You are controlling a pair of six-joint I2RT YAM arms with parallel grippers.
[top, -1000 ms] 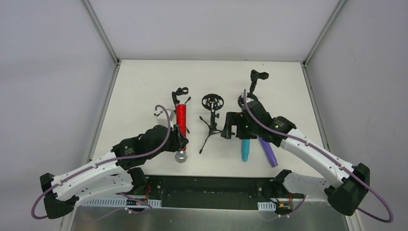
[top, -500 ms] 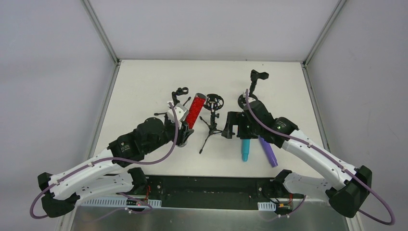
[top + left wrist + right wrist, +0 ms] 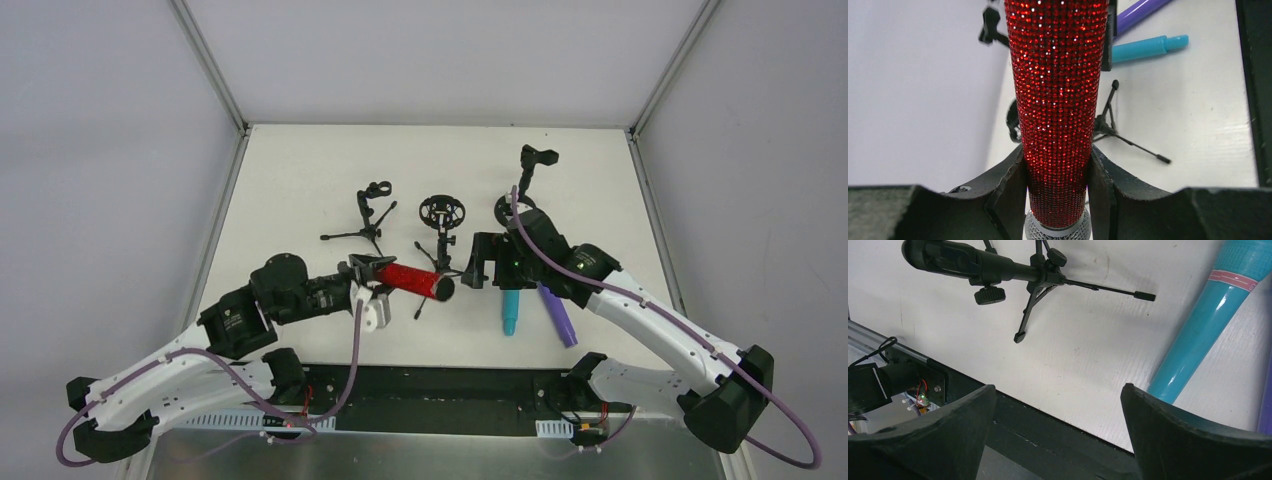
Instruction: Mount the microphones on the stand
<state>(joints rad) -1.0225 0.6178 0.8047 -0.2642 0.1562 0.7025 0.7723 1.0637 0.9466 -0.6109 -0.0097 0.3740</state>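
My left gripper is shut on the red microphone, holding it level above the table with its tail pointing right, close to the middle stand. In the left wrist view the fingers clamp the sparkly red microphone just above its silver mesh head. The cyan microphone with a pink ring and the purple microphone lie on the table at the right. My right gripper hangs open over the table beside the cyan microphone, holding nothing.
A small tripod stand with a clip stands at the left. A taller stand with a clip rises at the back right. The middle stand's legs spread over the table. The dark front rail runs along the near edge.
My left gripper lifted the red microphone higher and swung it round to level, tail pointing right toward the middle stand. The right arm has hardly moved.
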